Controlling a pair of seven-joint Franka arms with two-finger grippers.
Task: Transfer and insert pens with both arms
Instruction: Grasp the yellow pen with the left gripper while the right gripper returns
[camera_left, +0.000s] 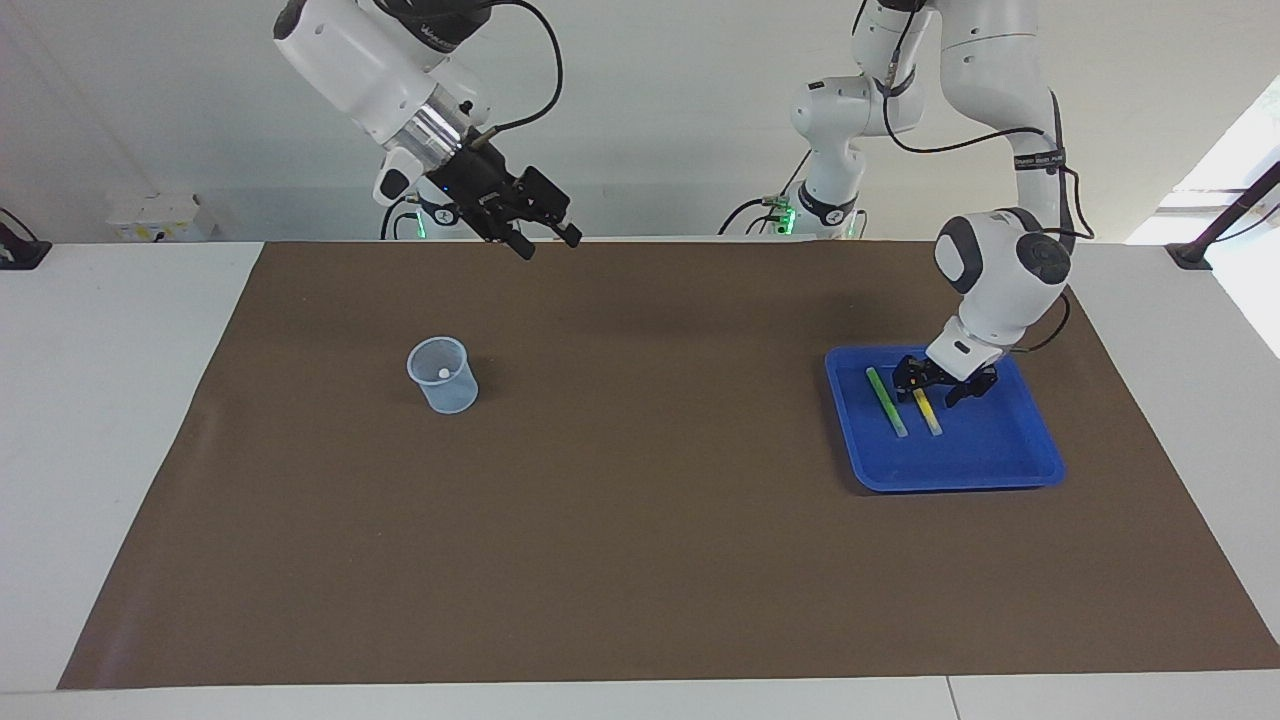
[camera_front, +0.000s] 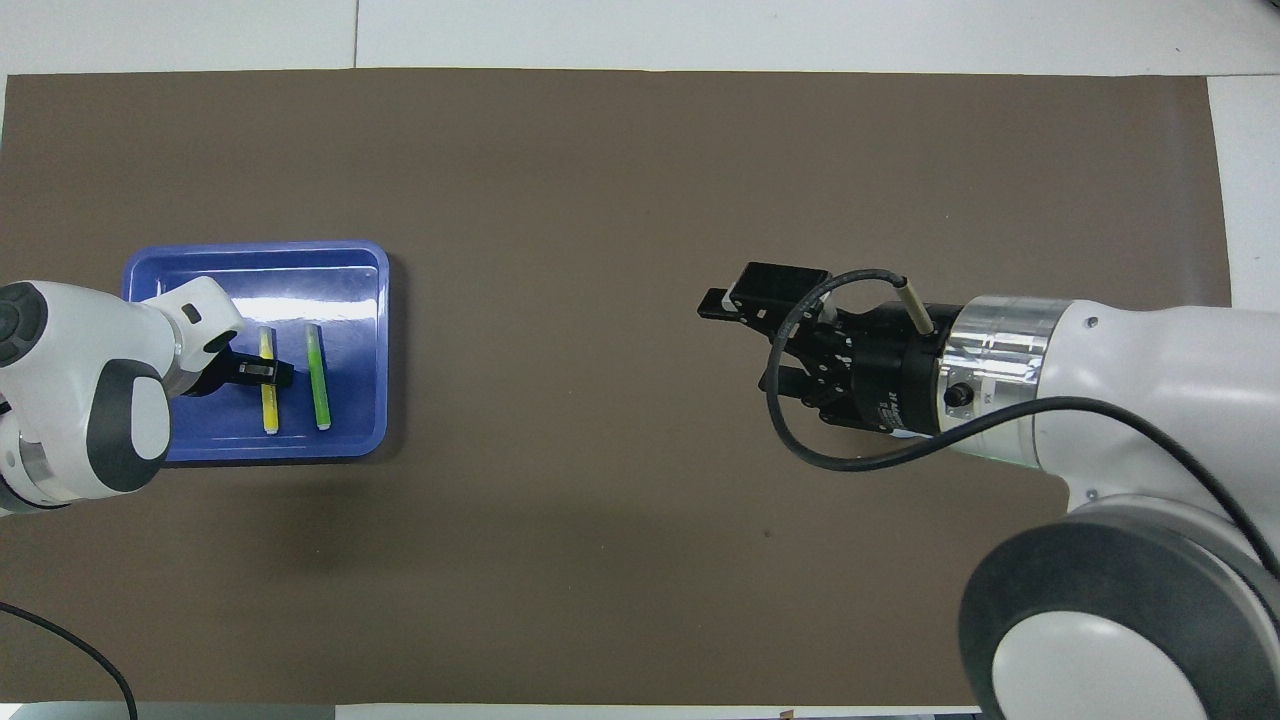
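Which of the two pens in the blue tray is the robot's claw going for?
The yellow pen. The left gripper is down over its upper end, while the green pen lies beside it in the tray, untouched.

The bench (camera_left: 120, 420) top looks smooth, white and faintly satiny. Over it lies a brown mat (camera_left: 640, 520), matt and fine-grained like paper or thin felt, with no shine. The tray (camera_front: 350, 260) is blue plastic, glossy, with bright glare streaks on its floor. The cup (camera_left: 441, 375) is thin, translucent, frosted plastic. The green pen (camera_left: 886, 401) and yellow pen (camera_left: 930, 414) look like smooth plastic with pale, duller ends. Both arms (camera_left: 1000, 270) have smooth white plastic shells with a soft sheen and dark grey joint caps; the wrist ring (camera_front: 1000, 350) is brushed metal. The pincers (camera_left: 545, 238) are matt black, and the cables (camera_front: 860, 455) look like rubbery black sheathing.
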